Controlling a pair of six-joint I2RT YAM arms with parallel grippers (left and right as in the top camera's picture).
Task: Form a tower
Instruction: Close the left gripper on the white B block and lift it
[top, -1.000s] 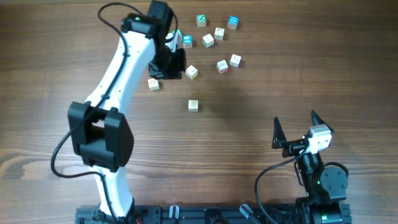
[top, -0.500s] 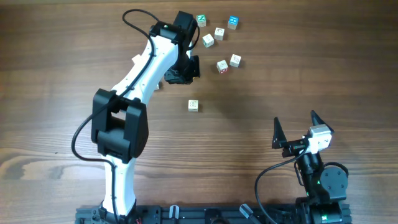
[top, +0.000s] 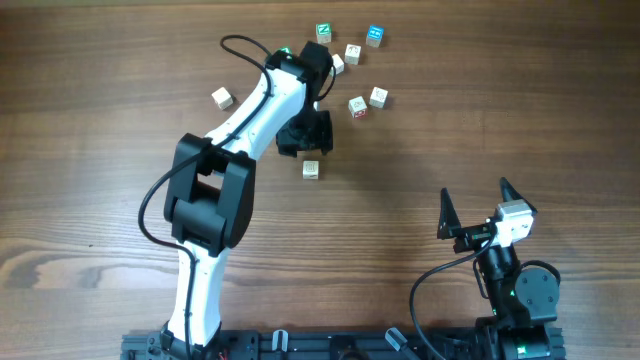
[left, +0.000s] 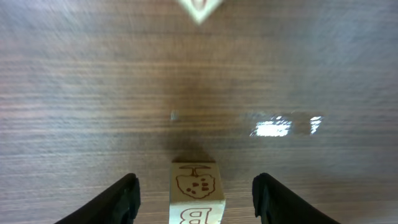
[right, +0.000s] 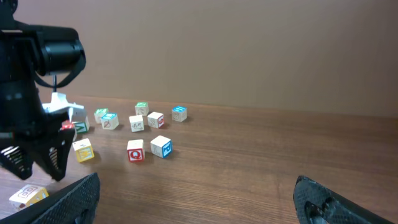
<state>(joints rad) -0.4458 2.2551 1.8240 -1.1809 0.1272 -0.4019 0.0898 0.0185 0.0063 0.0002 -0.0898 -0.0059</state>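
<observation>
— Where lettering can be read at all, what does it say?
— A letter "B" on the front face of the B cube (left: 195, 194), below a drawing like a spotted fruit on its top face. From the right wrist, a blue "Q" shows on the Q cube (right: 135, 150). The other prints are too small to read.
— How does that B cube sit against the left claw (left: 194, 179)?
— It is at the bottom middle of the left wrist view, between the two fingers, with bare bench (left: 74, 124) showing on either side of it. The fingers stand well apart and grip nothing. Overhead, it lies just below the claw, a little above the frame's centre.
— Any stacking?
— Every cube in view lies singly. A green-faced cube (top: 323, 32) and a blue-faced cube (top: 374, 36) sit in the cluster at the top, right of centre. One pale cube (top: 222, 97) lies alone toward the upper left.
— And the right claw (top: 474, 188)?
— Lower right, spread wide, holding nothing.
</observation>
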